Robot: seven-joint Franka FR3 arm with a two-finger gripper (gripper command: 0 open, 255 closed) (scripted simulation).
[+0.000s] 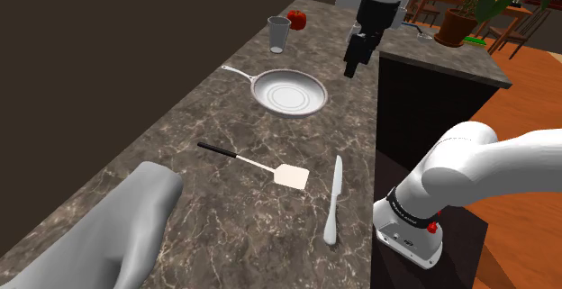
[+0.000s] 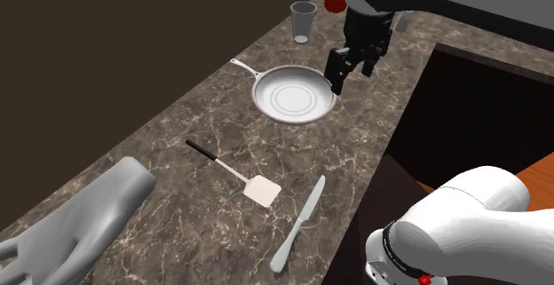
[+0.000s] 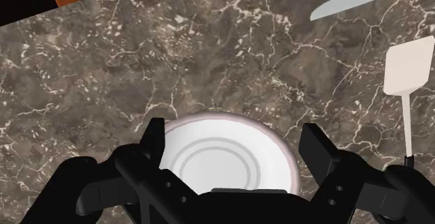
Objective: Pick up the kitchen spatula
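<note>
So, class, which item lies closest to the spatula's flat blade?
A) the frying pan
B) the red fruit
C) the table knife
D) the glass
C: the table knife lies just beside the spatula, by its pale blade; the frying pan, glass and red fruit sit farther up the counter.

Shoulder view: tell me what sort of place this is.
Probably a home kitchen: a marbled countertop holds a frying pan, a spatula and a table knife, with a potted plant beyond.
</note>
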